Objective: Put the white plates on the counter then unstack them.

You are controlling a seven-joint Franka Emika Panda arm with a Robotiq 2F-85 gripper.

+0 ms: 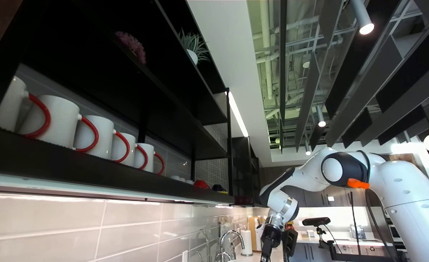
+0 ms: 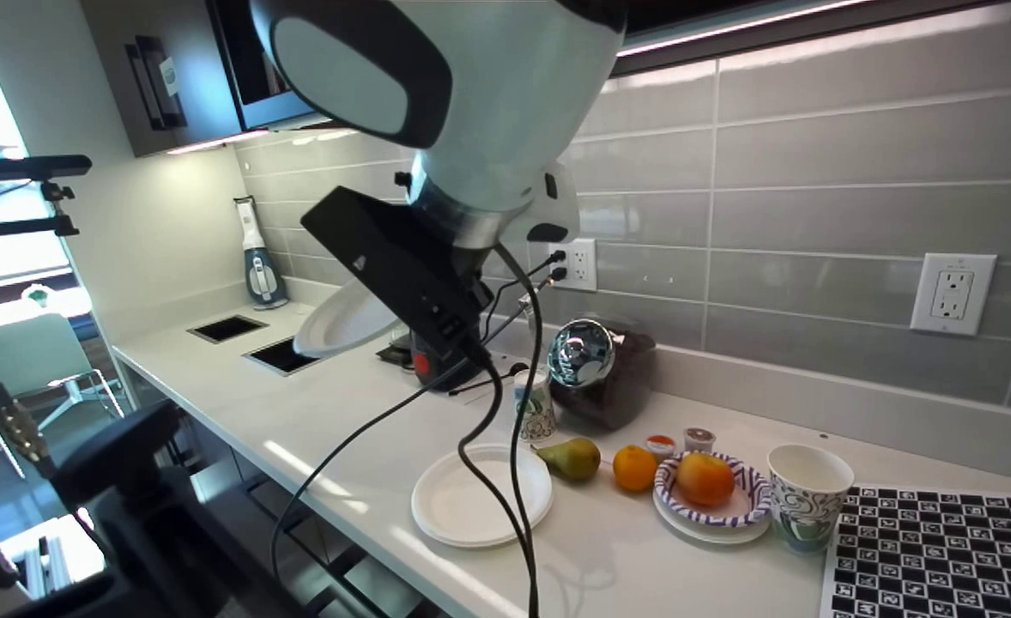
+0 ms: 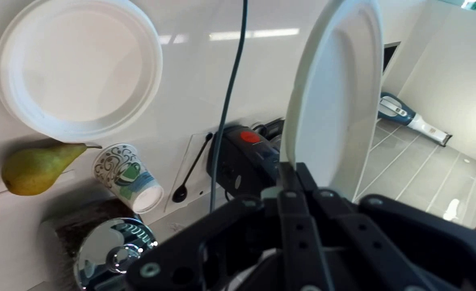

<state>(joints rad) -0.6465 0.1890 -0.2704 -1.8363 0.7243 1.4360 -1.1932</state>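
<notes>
the black two-fingered gripper [image 3: 296, 166] pinches the rim of a shallow round white plate [image 3: 335, 93], tilted above the glossy white counter [image 2: 660, 571], where a second round white plate [image 3: 78, 66] lies flat beside a green-yellow pear [image 3: 40, 167].

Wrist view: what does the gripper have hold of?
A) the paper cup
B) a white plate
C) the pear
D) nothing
B: the gripper is shut on the edge of a tilted white plate, while the pear and the paper cup rest on the counter, away from it.
</notes>
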